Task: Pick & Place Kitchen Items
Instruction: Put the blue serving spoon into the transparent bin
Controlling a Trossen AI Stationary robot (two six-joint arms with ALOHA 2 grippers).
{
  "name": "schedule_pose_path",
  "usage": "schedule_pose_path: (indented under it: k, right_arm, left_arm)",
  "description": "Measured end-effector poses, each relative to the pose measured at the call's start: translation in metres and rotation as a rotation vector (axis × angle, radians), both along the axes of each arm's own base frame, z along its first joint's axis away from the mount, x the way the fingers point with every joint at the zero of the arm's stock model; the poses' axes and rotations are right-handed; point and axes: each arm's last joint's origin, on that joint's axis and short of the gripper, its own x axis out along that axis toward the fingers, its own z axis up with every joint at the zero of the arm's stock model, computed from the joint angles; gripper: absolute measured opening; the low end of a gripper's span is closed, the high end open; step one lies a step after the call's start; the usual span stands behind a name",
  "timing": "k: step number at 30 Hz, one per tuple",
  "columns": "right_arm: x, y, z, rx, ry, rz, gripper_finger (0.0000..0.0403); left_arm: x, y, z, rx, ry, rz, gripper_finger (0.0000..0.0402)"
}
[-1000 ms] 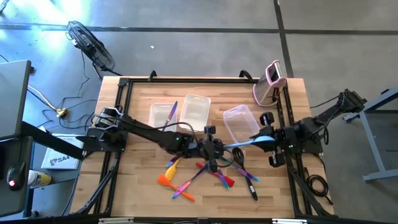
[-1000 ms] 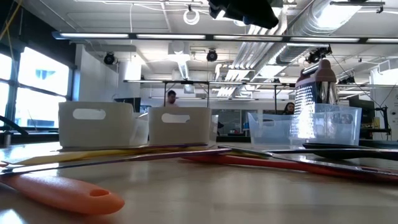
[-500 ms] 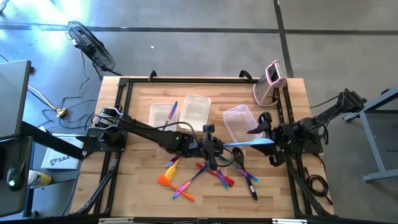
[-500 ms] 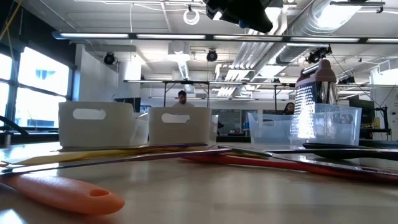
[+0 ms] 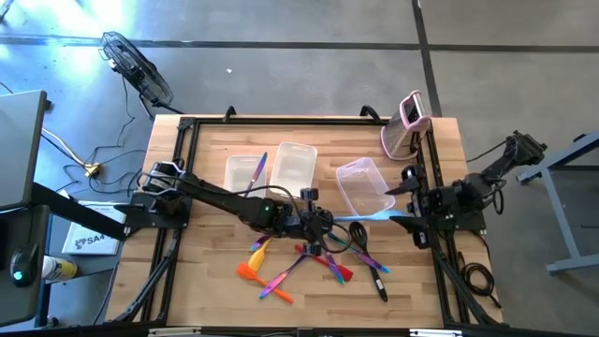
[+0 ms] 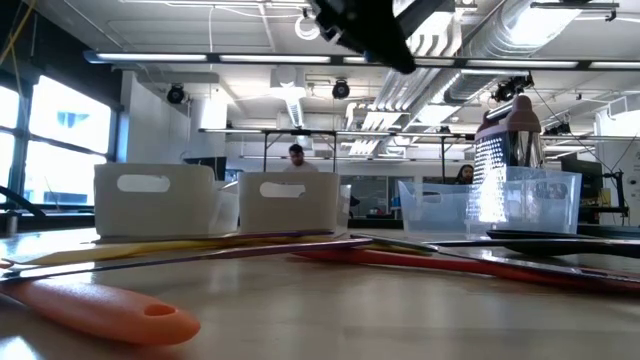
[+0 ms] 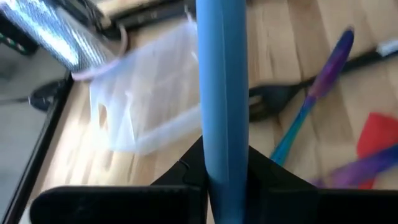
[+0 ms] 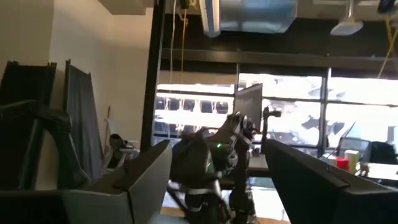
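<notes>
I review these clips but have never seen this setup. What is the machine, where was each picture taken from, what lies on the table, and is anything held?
Two dark robot arms work at a wooden table. One picture looks straight down, one sits at table height, and one camera rides on each wrist. On the table lie two whitish tubs and a clear one, a pink-and-white gadget and a heap of colourful utensils. The left gripper, at the middle, is shut on a light blue utensil held above the heap. The right gripper, at the table's right edge, stands open and holds nothing.

The right gripper [image 5: 404,194] has opened its jaws and let go of the light blue utensil [image 5: 372,218].
</notes>
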Motion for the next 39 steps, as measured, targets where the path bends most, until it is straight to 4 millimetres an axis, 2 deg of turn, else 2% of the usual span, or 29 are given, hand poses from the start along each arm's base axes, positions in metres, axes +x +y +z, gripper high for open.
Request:
schedule_pose_path:
  k: [7,12,20,24,29,34,39]
  right_arm:
    - [-0.016,-0.002,0.007,0.004,-0.010,-0.080,0.0254]
    - [-0.011,0.002,-0.004,-0.078,0.100,-0.137,0.0253]
    - [0.013,0.015,-0.030,-0.273,0.282,-0.280,0.0243]
    - [0.028,0.026,-0.034,-0.373,0.341,-0.358,0.0242]
    - [0.050,0.040,-0.041,-0.514,0.438,-0.492,0.0242]
    - [0.072,0.055,-0.054,-0.646,0.527,-0.598,0.0242]
    - [0.095,0.059,-0.072,-0.795,0.639,-0.749,0.0242]
  left_arm:
    - [-0.023,0.007,-0.001,0.017,0.176,0.074,0.0038]
    - [-0.034,0.012,0.008,0.066,0.243,0.121,0.0038]
    - [-0.037,0.014,0.041,0.088,0.325,0.221,0.0038]
    - [-0.036,0.018,0.053,0.044,0.339,0.267,0.0038]
    - [-0.029,0.031,0.059,-0.118,0.341,0.341,0.0038]
    - [-0.026,0.040,0.060,-0.195,0.309,0.404,0.0037]
    - [-0.025,0.041,0.060,-0.255,0.295,0.434,0.0037]
